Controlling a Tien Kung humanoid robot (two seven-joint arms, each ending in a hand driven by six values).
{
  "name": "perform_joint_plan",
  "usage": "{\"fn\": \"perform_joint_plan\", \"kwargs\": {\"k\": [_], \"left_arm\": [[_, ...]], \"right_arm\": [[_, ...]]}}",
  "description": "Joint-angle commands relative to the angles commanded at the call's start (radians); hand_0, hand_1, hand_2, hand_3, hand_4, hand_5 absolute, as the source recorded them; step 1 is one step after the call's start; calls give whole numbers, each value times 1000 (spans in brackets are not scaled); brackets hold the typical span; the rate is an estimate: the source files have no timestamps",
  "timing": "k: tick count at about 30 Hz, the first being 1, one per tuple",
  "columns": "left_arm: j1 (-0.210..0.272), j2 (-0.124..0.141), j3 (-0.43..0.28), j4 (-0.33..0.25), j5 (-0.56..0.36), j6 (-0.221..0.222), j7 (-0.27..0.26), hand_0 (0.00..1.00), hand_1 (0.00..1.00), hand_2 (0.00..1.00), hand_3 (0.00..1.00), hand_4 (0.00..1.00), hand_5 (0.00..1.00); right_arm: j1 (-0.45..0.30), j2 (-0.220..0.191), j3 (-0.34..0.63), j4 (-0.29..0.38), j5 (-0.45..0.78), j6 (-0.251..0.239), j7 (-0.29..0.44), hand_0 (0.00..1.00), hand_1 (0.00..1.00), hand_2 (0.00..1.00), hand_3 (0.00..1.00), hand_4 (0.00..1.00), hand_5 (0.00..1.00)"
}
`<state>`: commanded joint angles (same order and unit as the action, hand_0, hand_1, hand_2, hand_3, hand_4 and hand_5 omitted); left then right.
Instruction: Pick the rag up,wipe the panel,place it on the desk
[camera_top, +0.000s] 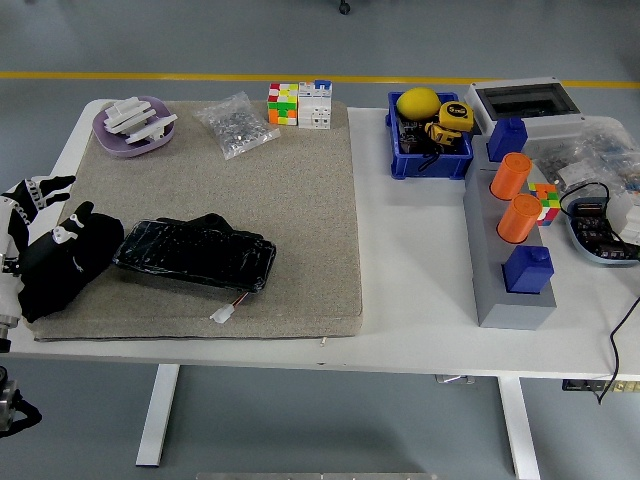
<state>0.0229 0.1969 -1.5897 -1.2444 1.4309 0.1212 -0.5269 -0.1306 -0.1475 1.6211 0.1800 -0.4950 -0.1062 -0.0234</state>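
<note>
White tabletop (420, 270) carries a broad grey felt mat (250, 190), and on the mat's near left lies the dark glossy panel (195, 252) with a small white connector (222, 315) at its near edge. I judge that I am at the last step, setting the rag down: the black rag (62, 270) sits bunched on the mat's left corner, just left of the panel and touching its end. My left robot hand (25, 205) shows at the picture's left edge, right beside the rag, black-tipped fingers (45, 187) spread, and a piece seems to rest on the cloth; I cannot tell whether it grips the rag or not. Next I would want it clear of the cloth, lifting away leftward without dragging the rag off the mat. The right arm is out of view.
</note>
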Motion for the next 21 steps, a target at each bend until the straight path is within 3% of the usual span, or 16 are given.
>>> {"fn": "perform_joint_plan", "kwargs": {"k": [21], "left_arm": [[-3, 1, -27, 0, 45, 26, 0, 655, 740, 696, 607, 901, 440]], "right_arm": [[14, -12, -23, 0, 1, -8, -5, 757, 621, 676, 610, 998, 513]]}}
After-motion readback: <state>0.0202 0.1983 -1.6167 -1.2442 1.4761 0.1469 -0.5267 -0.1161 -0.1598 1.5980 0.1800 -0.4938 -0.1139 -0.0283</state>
